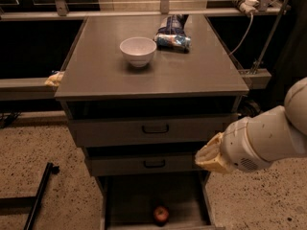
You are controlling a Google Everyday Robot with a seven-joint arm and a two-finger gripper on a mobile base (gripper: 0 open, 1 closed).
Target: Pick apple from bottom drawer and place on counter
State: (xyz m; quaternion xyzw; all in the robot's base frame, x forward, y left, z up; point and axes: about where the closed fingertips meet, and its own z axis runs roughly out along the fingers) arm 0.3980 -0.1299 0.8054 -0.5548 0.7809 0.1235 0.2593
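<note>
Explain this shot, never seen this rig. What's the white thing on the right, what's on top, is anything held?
There is one camera, looking down from in front. The white cylinder at right is the robot's single arm. Its tan gripper hangs by the right end of the middle drawer, above the open bottom drawer. On the counter sit a white bowl and a blue-and-white packet. The apple lies in the bottom drawer, apart from the gripper, so it is not held.
</note>
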